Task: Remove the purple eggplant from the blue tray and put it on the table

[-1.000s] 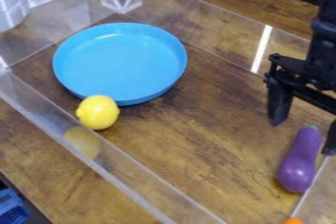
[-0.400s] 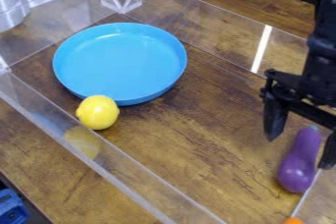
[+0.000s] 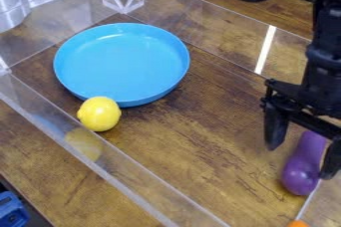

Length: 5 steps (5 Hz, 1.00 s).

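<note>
Brown table (image 3: 200, 121): the eggplant (image 3: 304, 166) lies near its right edge, outside the empty tray (image 3: 122, 63). Gripper (image 3: 305, 149) fingers stand wide around it. Best to close gently on its middle.

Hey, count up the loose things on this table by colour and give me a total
Blue: 1, the blue tray
Yellow: 1, the yellow ball
Purple: 1, the purple eggplant
Orange: 1, the orange thing at the bottom right edge
Total: 4
</note>
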Motion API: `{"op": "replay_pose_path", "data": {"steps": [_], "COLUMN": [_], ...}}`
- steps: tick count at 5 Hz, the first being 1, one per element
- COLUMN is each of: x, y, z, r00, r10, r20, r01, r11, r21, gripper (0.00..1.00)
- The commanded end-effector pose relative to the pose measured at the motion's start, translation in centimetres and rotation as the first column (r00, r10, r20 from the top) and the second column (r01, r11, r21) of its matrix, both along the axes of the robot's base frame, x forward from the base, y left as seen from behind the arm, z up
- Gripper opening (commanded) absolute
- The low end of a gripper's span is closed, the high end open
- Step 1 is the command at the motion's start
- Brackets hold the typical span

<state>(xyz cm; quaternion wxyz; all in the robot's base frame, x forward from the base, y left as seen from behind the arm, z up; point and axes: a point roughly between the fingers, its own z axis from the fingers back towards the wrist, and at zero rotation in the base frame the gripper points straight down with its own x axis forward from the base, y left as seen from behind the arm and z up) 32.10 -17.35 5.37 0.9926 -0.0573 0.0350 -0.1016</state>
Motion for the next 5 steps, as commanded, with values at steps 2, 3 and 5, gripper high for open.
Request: {"op": "replay_pose_path", "data": {"steps": [2, 3, 5], "x": [1.6, 1.4, 1.5], "y": [2.3, 0.7, -0.6], "z": [2.6, 3.3, 3.0], "r00": [0.998, 0.996, 0.997], "r10": [0.039, 0.075, 0.073], "r20": [0.039, 0.042, 0.037], "r01": [-0.038, -0.073, -0.071], "r11": [0.999, 0.997, 0.997], "r21": [-0.027, -0.034, -0.04], "gripper": [1.0, 1.0, 1.0]}}
